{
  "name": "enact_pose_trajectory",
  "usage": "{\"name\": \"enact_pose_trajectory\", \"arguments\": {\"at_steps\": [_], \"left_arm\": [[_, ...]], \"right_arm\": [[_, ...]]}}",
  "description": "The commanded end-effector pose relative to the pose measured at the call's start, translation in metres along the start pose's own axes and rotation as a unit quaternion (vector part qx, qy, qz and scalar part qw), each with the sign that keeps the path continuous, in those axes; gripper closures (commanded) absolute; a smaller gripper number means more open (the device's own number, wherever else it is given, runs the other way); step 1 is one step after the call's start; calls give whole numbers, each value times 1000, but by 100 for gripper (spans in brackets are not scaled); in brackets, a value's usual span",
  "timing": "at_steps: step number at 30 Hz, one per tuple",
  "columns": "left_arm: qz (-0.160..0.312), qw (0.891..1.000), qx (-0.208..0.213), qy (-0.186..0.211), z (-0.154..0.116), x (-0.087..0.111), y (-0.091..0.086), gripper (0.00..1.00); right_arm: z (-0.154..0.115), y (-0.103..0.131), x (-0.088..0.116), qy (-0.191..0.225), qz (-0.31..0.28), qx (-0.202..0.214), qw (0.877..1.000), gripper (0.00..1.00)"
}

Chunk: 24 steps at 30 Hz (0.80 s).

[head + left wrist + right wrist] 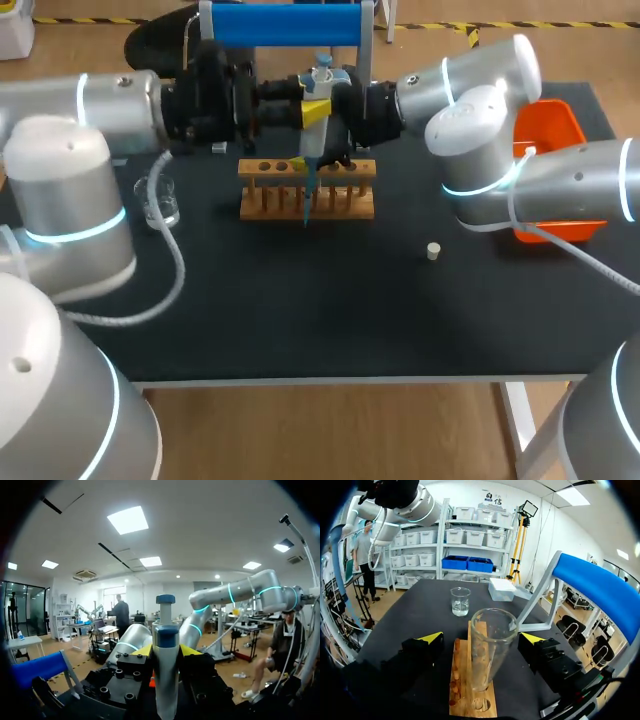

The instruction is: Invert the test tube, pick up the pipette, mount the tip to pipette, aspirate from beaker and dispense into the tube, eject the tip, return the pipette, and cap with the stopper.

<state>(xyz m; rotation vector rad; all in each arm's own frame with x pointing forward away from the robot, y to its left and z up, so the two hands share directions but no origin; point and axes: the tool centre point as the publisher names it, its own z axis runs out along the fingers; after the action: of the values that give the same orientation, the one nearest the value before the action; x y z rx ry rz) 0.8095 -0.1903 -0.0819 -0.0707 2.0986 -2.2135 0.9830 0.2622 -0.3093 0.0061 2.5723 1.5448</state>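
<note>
- As left gripper [166,651] clamps the pipette [165,690] above the test tube [490,645] in the rack [461,680], dispensing has yet to begin.
- Right gripper [481,639] spread wide around the tube, gripping nothing.
- Remaining: dispense, eject tip [309,185], return pipette, fit stopper [433,251].

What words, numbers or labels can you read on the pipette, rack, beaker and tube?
No text can be read on any of them.
pipette: any print is too small to read.
rack: no markings show.
beaker: no legible marks.
tube: no markings show.
</note>
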Motion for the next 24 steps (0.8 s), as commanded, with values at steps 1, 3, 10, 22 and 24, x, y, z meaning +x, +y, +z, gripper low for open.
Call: {"name": "enact_pose_trajectory", "arguments": {"at_steps": [1, 3, 10, 22, 24], "left_arm": [[1, 1000, 7, -31, 9, -1, 6, 100], [0, 999, 8, -31, 9, -2, 7, 100], [0, 999, 16, -33, 8, -5, 10, 100], [-1, 1000, 19, -25, 7, -6, 11, 100], [-1, 1000, 19, -25, 7, -6, 11, 100]], "right_arm": [[-1, 1, 0, 2, 0, 2, 1000, 0], [-1, 1, 0, 2, 0, 2, 1000, 0], [-1, 1, 0, 2, 0, 2, 1000, 0], [-8, 1, -2, -3, -2, 3, 1000, 0], [-17, 1, -2, -8, -3, 3, 1000, 0]]}}
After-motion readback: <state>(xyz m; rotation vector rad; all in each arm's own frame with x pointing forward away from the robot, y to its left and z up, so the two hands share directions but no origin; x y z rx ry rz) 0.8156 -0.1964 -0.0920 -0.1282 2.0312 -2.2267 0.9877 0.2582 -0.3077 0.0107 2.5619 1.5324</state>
